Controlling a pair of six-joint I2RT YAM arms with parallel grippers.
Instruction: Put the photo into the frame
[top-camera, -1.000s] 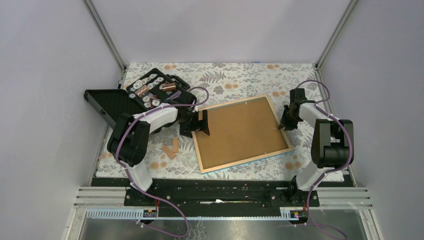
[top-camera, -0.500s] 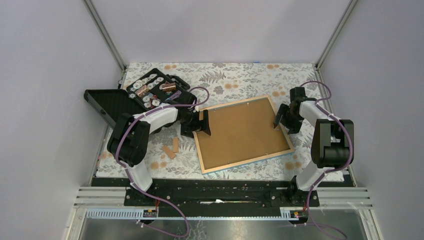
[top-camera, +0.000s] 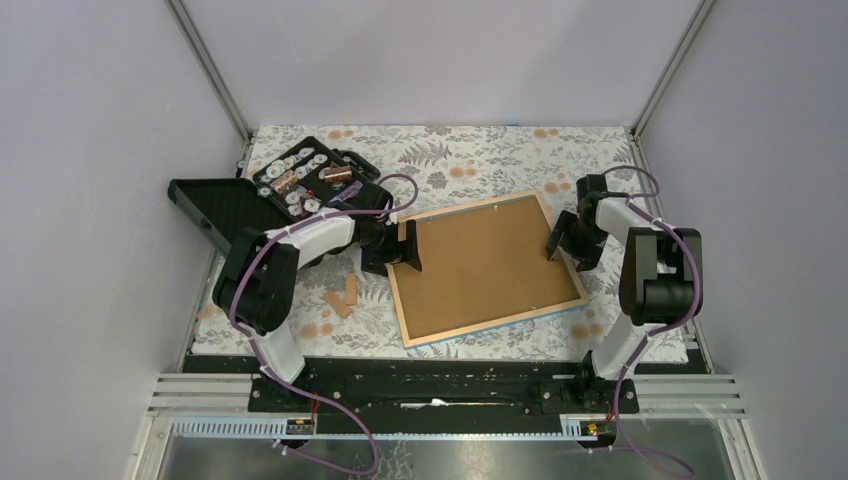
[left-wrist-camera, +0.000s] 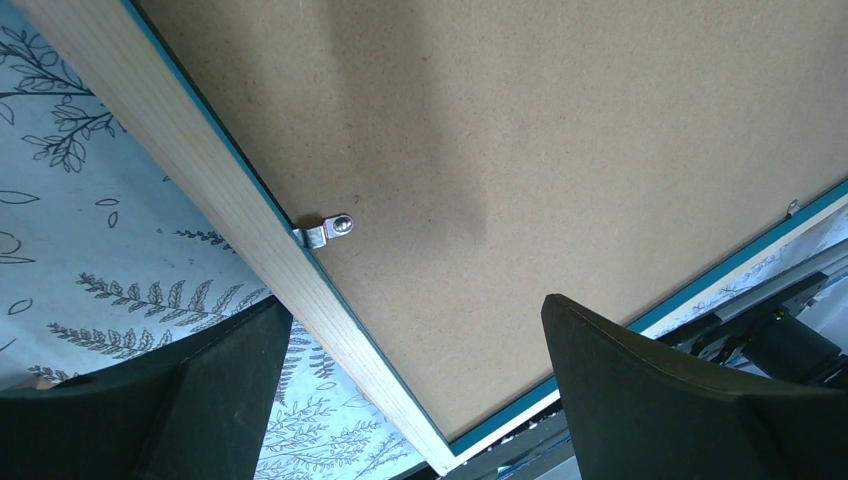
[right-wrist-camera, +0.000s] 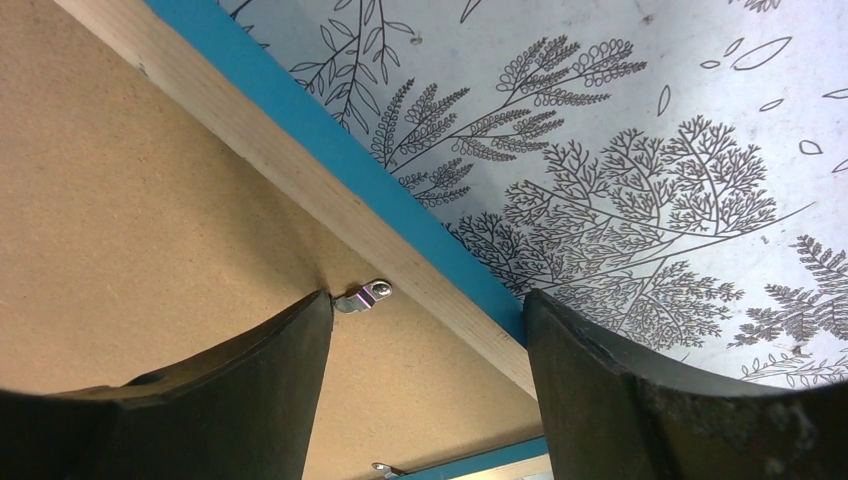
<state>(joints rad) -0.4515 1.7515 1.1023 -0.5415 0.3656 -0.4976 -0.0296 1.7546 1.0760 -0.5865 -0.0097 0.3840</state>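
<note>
Brown backing board (top-camera: 485, 265) already sits in the frame (left-wrist-camera: 200, 170) near the middle of the table (top-camera: 470, 160) (photo unseen). Left gripper (left-wrist-camera: 420, 340) and right gripper (right-wrist-camera: 425, 310) gape over clips (right-wrist-camera: 362, 297); I'd judge only fastening remains.

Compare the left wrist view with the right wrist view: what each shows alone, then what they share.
Left wrist only: the open left gripper and black base hardware past the frame's edge. Right wrist only: the open right gripper. Both: the frame lying back-up, its brown backing board, a metal clip at the wood rim, and the fern-print cloth.
</note>
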